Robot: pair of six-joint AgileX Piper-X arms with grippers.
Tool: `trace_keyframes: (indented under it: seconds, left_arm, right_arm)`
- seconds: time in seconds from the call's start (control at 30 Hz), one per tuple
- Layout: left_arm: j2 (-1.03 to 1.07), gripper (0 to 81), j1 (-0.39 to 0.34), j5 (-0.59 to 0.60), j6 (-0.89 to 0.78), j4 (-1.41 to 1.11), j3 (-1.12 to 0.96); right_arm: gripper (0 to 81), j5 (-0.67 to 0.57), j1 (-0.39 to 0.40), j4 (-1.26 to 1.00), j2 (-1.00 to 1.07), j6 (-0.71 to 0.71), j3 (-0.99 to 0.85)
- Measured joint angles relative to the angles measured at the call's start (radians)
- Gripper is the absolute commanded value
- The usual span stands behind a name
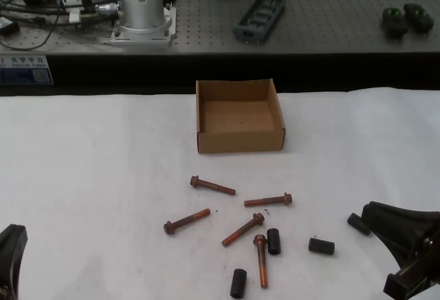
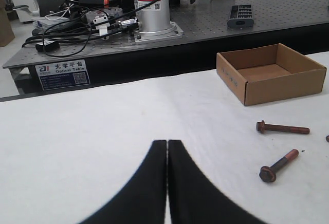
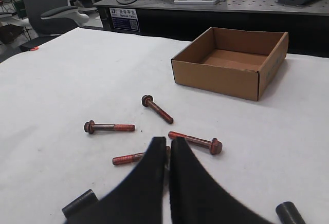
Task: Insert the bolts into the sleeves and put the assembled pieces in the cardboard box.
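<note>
Lying flat, five bolts, axes fanned apart (one head toward box), both jaws closed, empty.

Cardboard box: brown card, dull, a bit rough.
Bolts: reddish-brown metal, dull.
Sleeves: black, dull, smooth; plastic or rubber, I can't tell.
Table cover: white, soft-looking, matt, a little wrinkly.
Back bench: grey metal, dotted with small holes.
My left fingers: black, smooth, matt.
My right fingers: black, smooth, matt.
</note>
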Motion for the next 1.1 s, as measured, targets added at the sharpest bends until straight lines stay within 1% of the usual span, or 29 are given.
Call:
trace_keyframes:
  seconds: [0.8,0.87,0.93,0.97,1.03,1.1]
  left_arm:
    - [0.000,0.5,0.000,0.000,0.000,0.000,0.000]
    - [0.000,0.5,0.000,0.000,0.000,0.000,0.000]
    - [0.000,0.5,0.000,0.000,0.000,-0.011,0.000]
    - [0.000,0.5,0.000,0.000,-0.011,-0.028,0.000]
    - [0.000,0.5,0.000,0.006,-0.053,-0.090,0.000]
    - [0.000,0.5,0.000,0.019,-0.076,-0.140,0.000]
  right_arm:
    - [4.3,0.000,0.000,-0.024,0.000,0.000,0.000]
    - [4.3,0.000,0.000,-0.064,0.000,0.024,0.001]
    - [4.3,0.000,0.000,-0.140,0.000,0.091,0.001]
    - [4.3,-0.004,0.000,-0.220,0.000,0.145,0.001]
    - [4.3,-0.027,0.000,-0.286,0.000,0.170,-0.004]
    - [4.3,-0.047,0.000,-0.305,0.000,0.179,-0.012]
